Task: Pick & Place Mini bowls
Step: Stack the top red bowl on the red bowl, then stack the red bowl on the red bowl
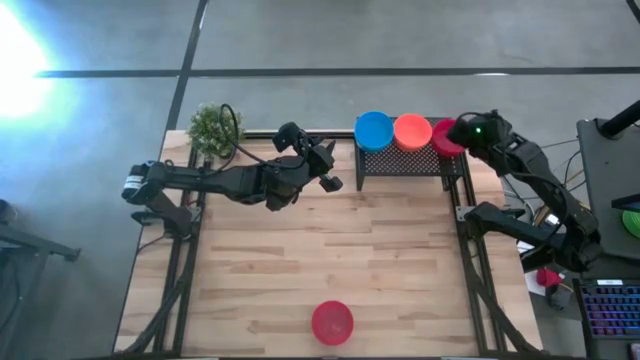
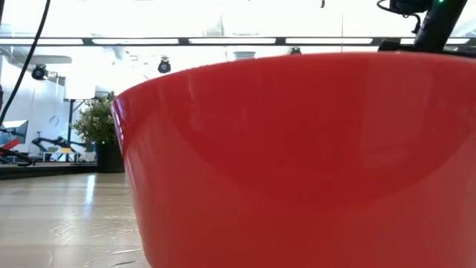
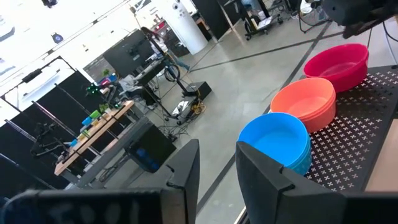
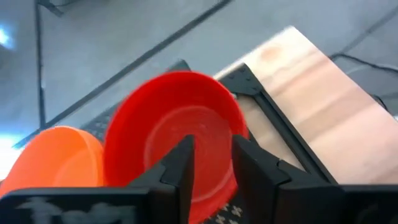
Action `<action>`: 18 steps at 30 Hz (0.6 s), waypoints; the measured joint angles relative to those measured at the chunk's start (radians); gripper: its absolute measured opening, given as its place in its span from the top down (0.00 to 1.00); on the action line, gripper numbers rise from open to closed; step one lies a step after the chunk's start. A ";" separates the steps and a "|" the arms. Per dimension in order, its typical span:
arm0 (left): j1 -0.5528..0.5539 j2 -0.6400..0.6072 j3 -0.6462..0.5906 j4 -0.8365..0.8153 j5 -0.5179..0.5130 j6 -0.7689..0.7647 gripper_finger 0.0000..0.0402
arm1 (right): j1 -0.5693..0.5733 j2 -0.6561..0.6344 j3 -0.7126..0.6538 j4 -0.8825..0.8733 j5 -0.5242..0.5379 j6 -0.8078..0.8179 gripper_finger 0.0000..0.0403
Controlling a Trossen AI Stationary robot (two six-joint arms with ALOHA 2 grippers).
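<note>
At the far right of the table, the right gripper (image 1: 452,133) is open at the rim of a red bowl (image 4: 180,134): in the right wrist view one finger sits inside the wall and the other outside, with a gap between them. That bowl rests on the right end of a black perforated rack (image 1: 400,160) at the far edge, just beside an orange bowl (image 1: 412,130), which in turn touches a blue bowl (image 1: 374,130) on the rack's left end. The orange and blue ones look like short stacks in the left wrist view, though how many are nested I cannot tell.

Just left of the rack, the left gripper (image 1: 328,170) hovers with its fingers parted and nothing between them. One more red bowl (image 1: 332,322) sits alone at the near edge of the wooden table (image 1: 260,270), well apart from both arms, filling the low view. A small potted plant (image 1: 214,126) stands at the far left corner.

These bowls look like thin, glossy plastic, so I would judge them light, fairly stiff and somewhat slippery, unlikely to break. The rim is the sensible place to pinch, one finger in and one out. A light bowl held at one edge will likely tilt, and nested bowls may lift together.
</note>
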 joint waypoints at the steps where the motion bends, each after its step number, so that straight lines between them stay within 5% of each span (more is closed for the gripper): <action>1: 0.000 0.000 0.000 0.000 0.000 0.000 0.75 | 0.000 0.000 0.001 0.015 0.000 -0.015 0.73; 11: 0.001 0.000 0.000 0.000 -0.001 0.013 0.75 | 0.000 -0.012 0.139 0.013 -0.093 -0.145 0.68; 18: 0.002 -0.032 0.000 -0.073 -0.009 -0.011 0.75 | 0.036 -0.016 0.296 -0.059 -0.264 -0.293 0.85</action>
